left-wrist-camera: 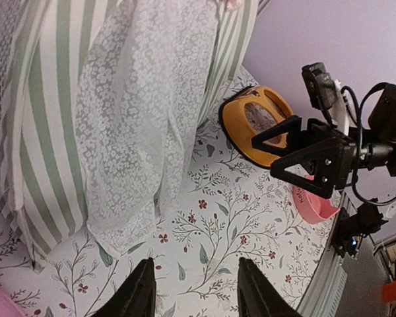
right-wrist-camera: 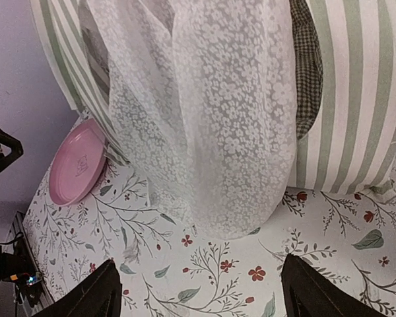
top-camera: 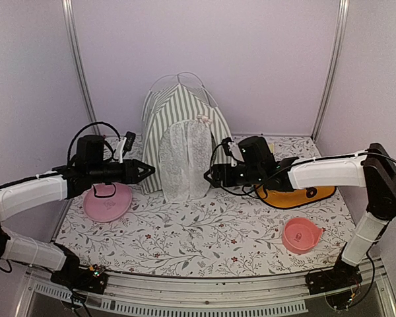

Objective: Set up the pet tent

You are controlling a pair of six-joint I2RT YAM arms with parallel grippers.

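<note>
Toward the rear centre of the table, the pet tent (top-camera: 181, 132) is found standing upright as a teepee, close to the back wall. Its panels are of soft fabric striped grey-green and white, and thin white poles (top-camera: 188, 76) are seen arching bare above the peak. The doorway is covered by a sheer lace curtain (top-camera: 185, 162) patterned with small flowers, hanging in loose folds down to the cloth. A dark green-checked inner wall is glimpsed behind the curtain's edge. The left gripper (top-camera: 147, 170) is held just beside the tent's left flank and the right gripper (top-camera: 210, 176) near the curtain's right side. Both sets of fingers are spread apart with nothing between them. The table is covered by a white tablecloth (top-camera: 204, 231) printed with leafy sprigs and red blossoms. A round pink plate (top-camera: 107, 201), a pink bowl (top-camera: 301, 234) and an orange oval dish (top-camera: 294, 195) are set on it. Pale lilac walls (top-camera: 264, 59) enclose the cell.
</note>
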